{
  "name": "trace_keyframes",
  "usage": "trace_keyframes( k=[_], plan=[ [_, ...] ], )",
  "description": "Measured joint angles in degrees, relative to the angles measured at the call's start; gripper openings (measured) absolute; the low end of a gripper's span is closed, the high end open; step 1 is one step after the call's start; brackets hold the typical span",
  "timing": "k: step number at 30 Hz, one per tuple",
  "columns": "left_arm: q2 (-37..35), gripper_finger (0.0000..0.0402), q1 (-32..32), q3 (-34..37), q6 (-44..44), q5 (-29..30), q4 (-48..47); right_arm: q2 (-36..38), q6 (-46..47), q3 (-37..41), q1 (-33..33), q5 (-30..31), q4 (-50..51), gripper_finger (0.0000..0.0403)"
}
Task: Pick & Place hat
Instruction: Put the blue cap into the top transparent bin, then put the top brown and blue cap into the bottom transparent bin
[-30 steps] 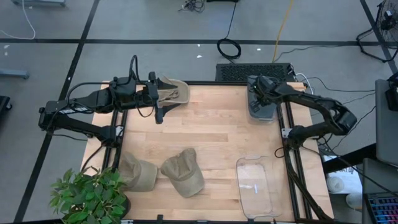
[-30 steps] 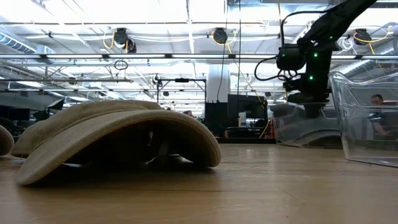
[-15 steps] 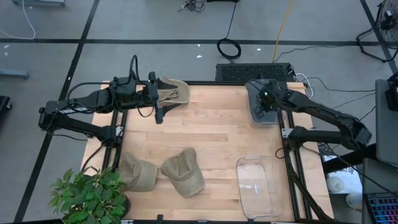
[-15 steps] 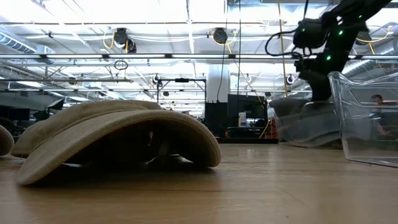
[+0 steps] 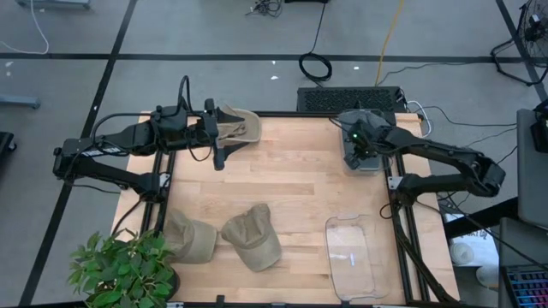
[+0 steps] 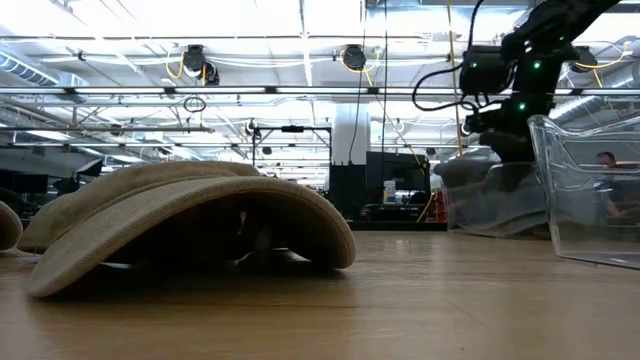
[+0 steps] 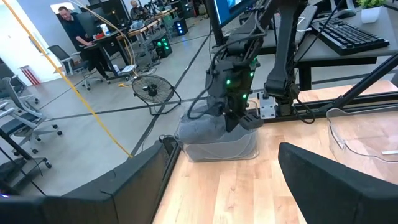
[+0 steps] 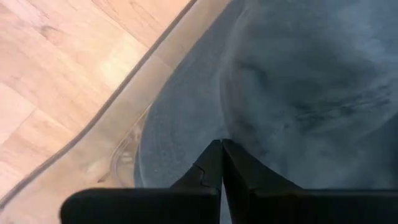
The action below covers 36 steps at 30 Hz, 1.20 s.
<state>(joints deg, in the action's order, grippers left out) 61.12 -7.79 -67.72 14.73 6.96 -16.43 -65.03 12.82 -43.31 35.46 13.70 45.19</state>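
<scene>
Across the wooden surface point(image 5: 291, 188), seen from above, the largest items sit around the rim: a potted plant point(image 5: 120, 272) at 7 o'clock, an empty clear bin point(image 5: 353, 257) at 5 o'clock, and a second clear bin point(image 5: 366, 147) at 1 o'clock holding a grey hat point(image 8: 311, 81). Two khaki caps point(image 5: 253, 238) lie near 6 o'clock.

At 11 o'clock the left gripper point(image 5: 221, 137) waits with a tan cap point(image 5: 241, 125) at its tip; whether its spread fingers grip that cap I cannot tell. The right gripper point(image 5: 358, 145) hovers over the grey hat, its fingers point(image 8: 214, 165) pressed together and holding nothing.

Risk: descending with fingers together would only push the soft crown down, or nudge the light bin off the edge.

No readable writing or brand shows.
</scene>
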Motion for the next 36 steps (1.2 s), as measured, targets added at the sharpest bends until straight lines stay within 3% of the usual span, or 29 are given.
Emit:
trace_keyframes(
  k=[6, 14, 25, 29, 36],
  plan=[
    [0.0, 0.0324, 0.02, 0.0, -0.01, 0.0, -0.01, -4.3, -0.64, -0.13, -0.01, 0.41, -0.06, 0.0],
    [0.0, 0.0324, 0.0, 0.0, 0.01, 0.01, 0.0, -3.07, -1.13, -0.08, 0.05, -0.03, -0.54, 0.0],
    [0.0, 0.0324, 0.02, 0.0, -0.01, 0.02, 0.0, 11.35, -3.48, -1.65, -0.36, -1.62, -1.33, 0.0],
    [0.0, 0.0324, 0.0, 0.0, -0.01, 0.0, 0.0, 16.59, -5.09, -1.66, -0.76, -3.42, -6.47, 0.0],
    [0.0, 0.0324, 0.01, 0.0, -0.01, 0.0, -0.01, 21.44, -13.59, 2.52, -5.22, -12.38, -23.72, 0.0]
  ],
)
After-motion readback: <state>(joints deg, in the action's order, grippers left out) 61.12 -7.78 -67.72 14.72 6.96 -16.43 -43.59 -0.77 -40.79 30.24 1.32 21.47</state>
